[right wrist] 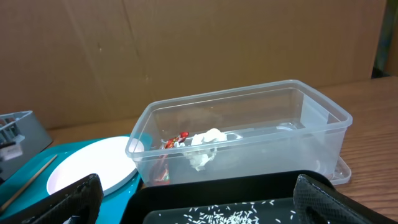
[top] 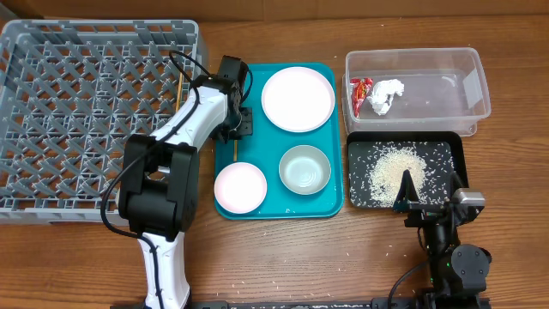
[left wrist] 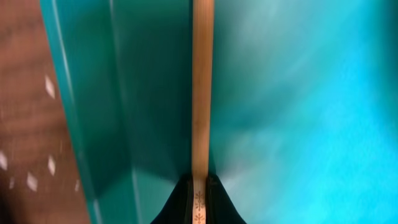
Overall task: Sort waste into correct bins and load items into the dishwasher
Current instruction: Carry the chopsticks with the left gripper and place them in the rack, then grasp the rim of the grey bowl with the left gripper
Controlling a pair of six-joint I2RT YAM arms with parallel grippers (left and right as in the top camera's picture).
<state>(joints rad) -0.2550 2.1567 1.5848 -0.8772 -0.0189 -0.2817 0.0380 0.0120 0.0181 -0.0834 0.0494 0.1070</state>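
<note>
Left end effector (left wrist: 200,200) pinched thin wooden chopstick (left wrist: 201,93) on teal rectangular plastic tray (left wrist: 298,93), presumably for lifting; right end effector (right wrist: 198,186) spread, idle.

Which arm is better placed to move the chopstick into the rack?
Left. The left end effector pinches the chopstick on the teal tray, beside the rack; the right end effector is open by the black tray.

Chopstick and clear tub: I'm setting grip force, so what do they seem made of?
Chopstick: likely wood or bamboo, matte; even pale tan colour, no shine, and a small printed pattern near one end. Clear tub: probably plastic, glossy; see-through walls with bright highlights.
</note>
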